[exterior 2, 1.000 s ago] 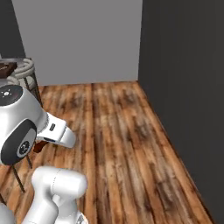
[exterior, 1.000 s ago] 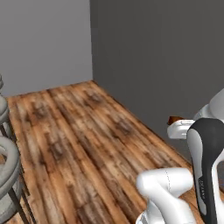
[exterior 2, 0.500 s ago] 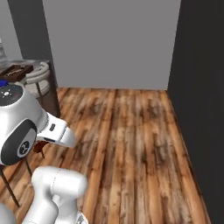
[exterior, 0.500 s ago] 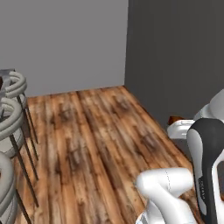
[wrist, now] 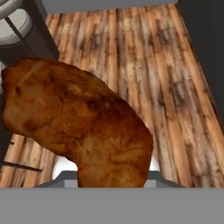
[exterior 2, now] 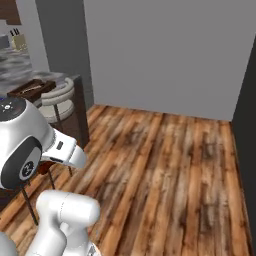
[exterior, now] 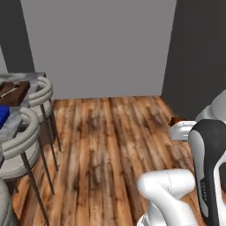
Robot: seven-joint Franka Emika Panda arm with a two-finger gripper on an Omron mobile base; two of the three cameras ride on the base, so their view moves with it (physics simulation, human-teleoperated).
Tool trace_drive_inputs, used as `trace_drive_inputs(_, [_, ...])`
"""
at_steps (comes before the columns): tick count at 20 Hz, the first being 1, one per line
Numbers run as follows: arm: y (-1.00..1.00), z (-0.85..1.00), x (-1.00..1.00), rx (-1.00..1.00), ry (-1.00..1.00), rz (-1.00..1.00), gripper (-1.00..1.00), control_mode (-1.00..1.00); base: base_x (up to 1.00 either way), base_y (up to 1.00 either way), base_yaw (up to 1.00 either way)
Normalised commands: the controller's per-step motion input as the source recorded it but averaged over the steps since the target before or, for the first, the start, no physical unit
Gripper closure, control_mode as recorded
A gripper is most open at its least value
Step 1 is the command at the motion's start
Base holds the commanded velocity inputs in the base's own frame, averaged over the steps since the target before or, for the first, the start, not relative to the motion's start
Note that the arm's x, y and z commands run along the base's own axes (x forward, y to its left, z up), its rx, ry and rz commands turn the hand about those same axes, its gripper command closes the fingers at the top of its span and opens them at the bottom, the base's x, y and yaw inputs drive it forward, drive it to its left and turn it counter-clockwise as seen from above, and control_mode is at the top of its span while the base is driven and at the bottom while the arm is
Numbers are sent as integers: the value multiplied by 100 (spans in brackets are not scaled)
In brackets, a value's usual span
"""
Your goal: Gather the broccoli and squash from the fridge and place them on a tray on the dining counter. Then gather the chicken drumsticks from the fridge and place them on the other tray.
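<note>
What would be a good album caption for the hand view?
Orange-brown roasted chicken drumstick held close before the camera, above a brown wood-plank floor.

- Drumstick (wrist: 78, 131) sits close before the hand camera, above the floor (wrist: 144, 57).
- Wooden tray (exterior: 12, 92) lies on the counter (exterior: 27, 76) at left (stools (exterior: 26, 132) just beside its edge).

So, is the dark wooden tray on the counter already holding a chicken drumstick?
No, the wooden tray looks bare of meat; a chicken drumstick sits in the gripper in the hand view, above the floor.
</note>
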Motion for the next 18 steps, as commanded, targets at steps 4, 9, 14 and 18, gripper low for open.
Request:
trace_drive_inputs(4, [0, 0, 0, 0, 0, 0, 100, 100, 95, -30, 40])
trace_drive_inputs(9, [0, 0, 0, 0, 0, 0, 100, 100, 95, -29, 40])
trace_drive_inputs(14, [0, 0, 0, 0, 0, 0, 100, 100, 95, -29, 40])
trace_drive_inputs(18, [0, 0, 0, 0, 0, 0, 100, 100, 85, -30, 41])
